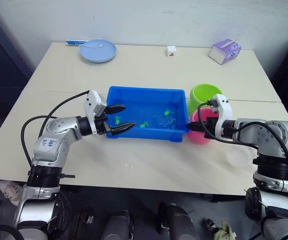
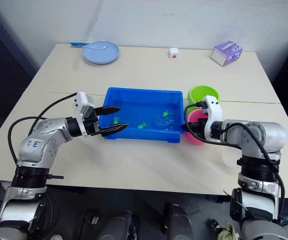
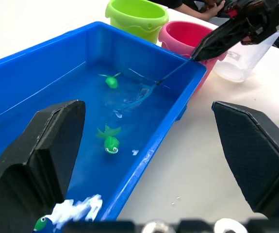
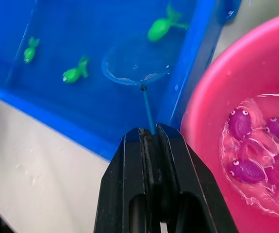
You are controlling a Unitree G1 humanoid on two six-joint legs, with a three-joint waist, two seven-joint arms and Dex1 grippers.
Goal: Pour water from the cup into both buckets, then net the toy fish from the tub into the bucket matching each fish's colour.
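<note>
The blue tub (image 1: 133, 95) sits mid-table with water and three green toy fish (image 4: 73, 73) in it. My right gripper (image 4: 149, 133) is shut on the net's thin handle beside the pink bucket (image 1: 200, 135). The net's hoop (image 4: 139, 65) lies in the water near one green fish (image 4: 159, 28). Several purple fish (image 4: 248, 170) float in the pink bucket. The green bucket (image 1: 205, 95) stands just behind it. My left gripper (image 1: 119, 119) is open at the tub's left front corner, one finger over the water, one outside the wall. The clear cup (image 3: 241, 60) stands by the pink bucket.
At the table's far side are a pale-blue plate (image 1: 98, 50), a small white cube (image 1: 171, 50) and a purple box (image 1: 225, 51). A person's hand (image 3: 212, 8) shows beyond the buckets at the right edge. Bare tabletop (image 1: 149, 165) lies in front of the tub.
</note>
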